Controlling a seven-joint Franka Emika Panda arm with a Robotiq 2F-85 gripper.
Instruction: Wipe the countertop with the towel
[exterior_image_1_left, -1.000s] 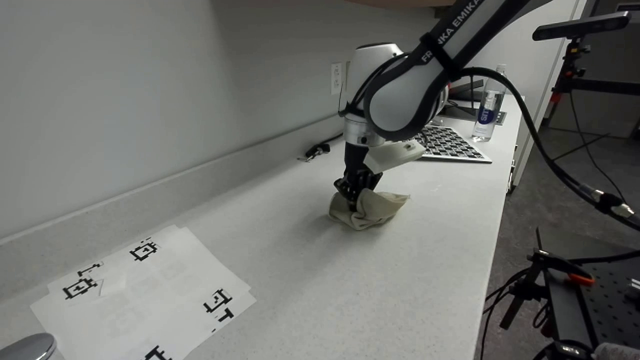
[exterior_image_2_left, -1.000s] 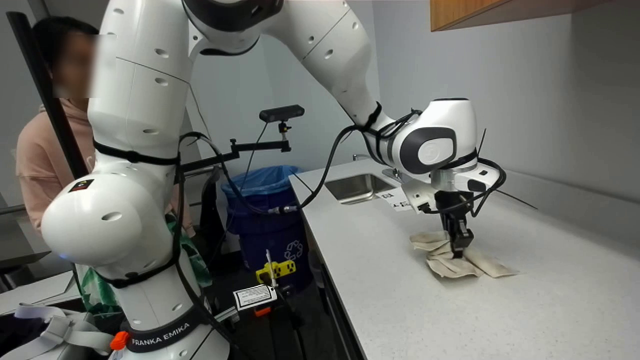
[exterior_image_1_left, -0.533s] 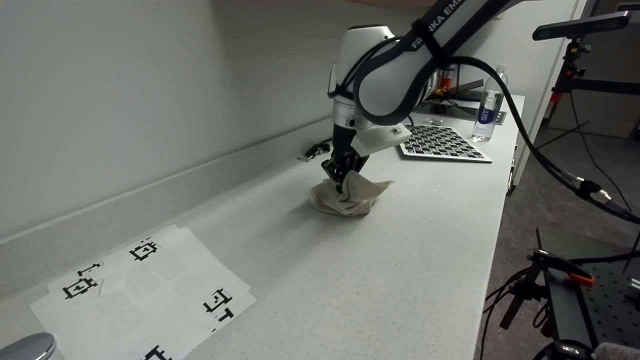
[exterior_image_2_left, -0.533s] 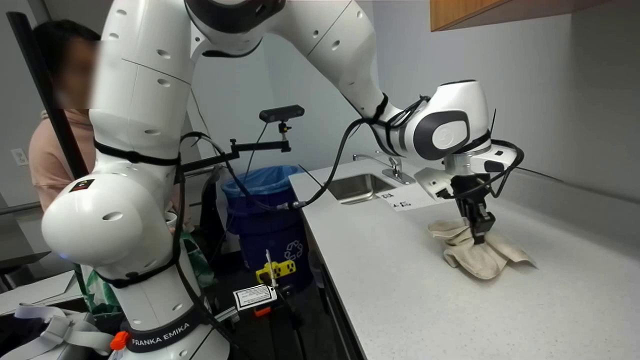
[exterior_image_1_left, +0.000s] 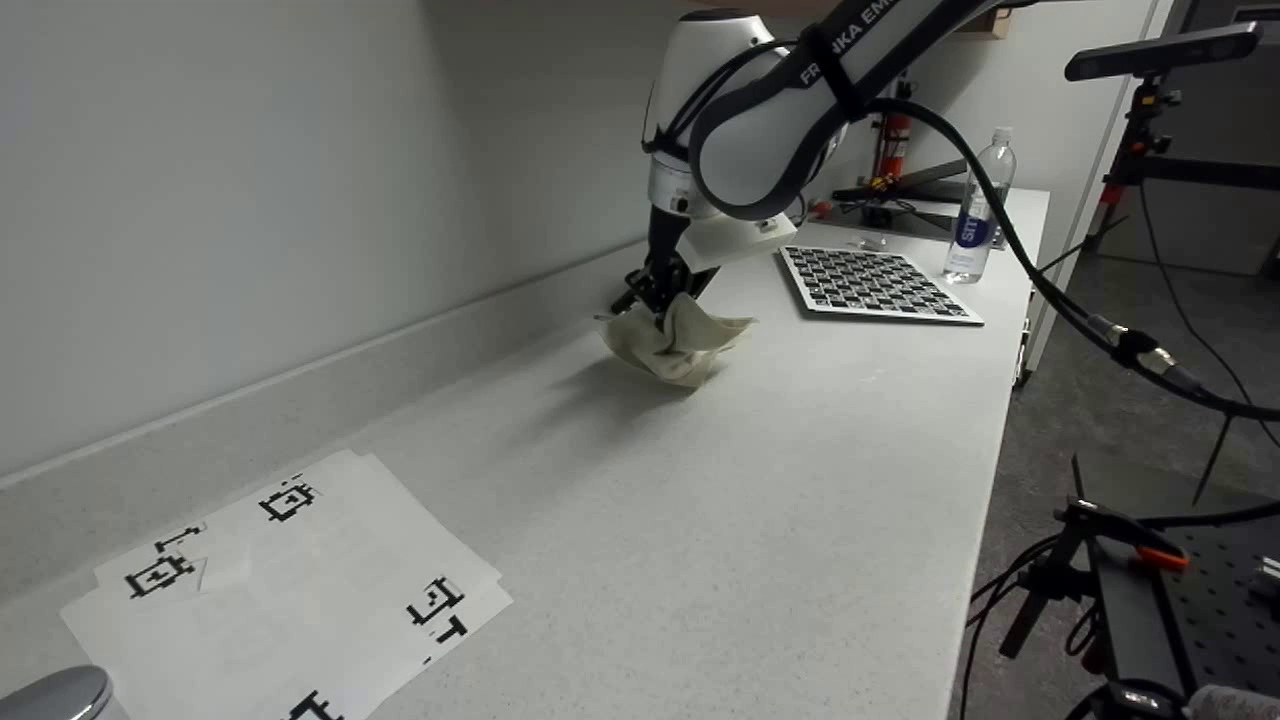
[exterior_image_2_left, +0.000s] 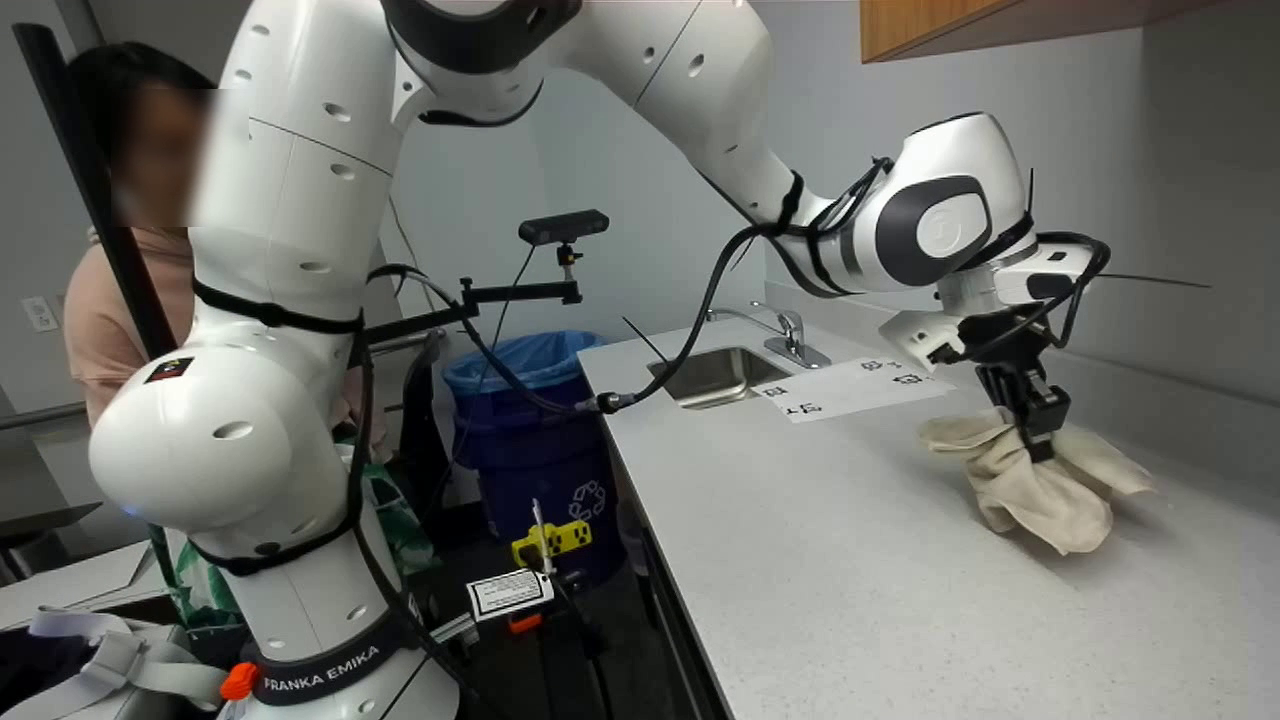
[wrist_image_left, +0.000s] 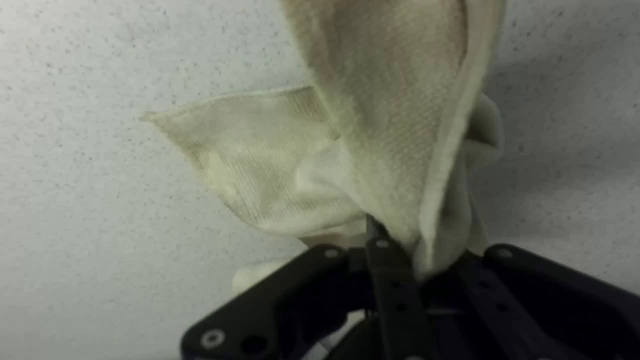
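Observation:
The towel is a crumpled beige cloth (exterior_image_1_left: 678, 345). It also shows in an exterior view (exterior_image_2_left: 1045, 495) and fills the middle of the wrist view (wrist_image_left: 390, 125). My gripper (exterior_image_1_left: 660, 312) points down and is shut on a bunched fold of the towel; its black fingers also show in the wrist view (wrist_image_left: 417, 250). The towel's loose ends spread out around the fingers. The towel seems raised a little above the white speckled countertop (exterior_image_1_left: 760, 530), with a shadow beside it; whether its lowest edge touches I cannot tell. The fingertips are hidden in the cloth.
White sheets with black markers (exterior_image_1_left: 300, 590) lie on the counter. A checkered board (exterior_image_1_left: 880, 283) and a water bottle (exterior_image_1_left: 972, 225) stand further along. A wall runs along the back. A sink (exterior_image_2_left: 720, 378) with a faucet (exterior_image_2_left: 795, 340) is at the far end.
The gripper has carried the towel along the countertop, away from the marker sheets and toward the back wall. The towel has also risen, and its ends hang down more.

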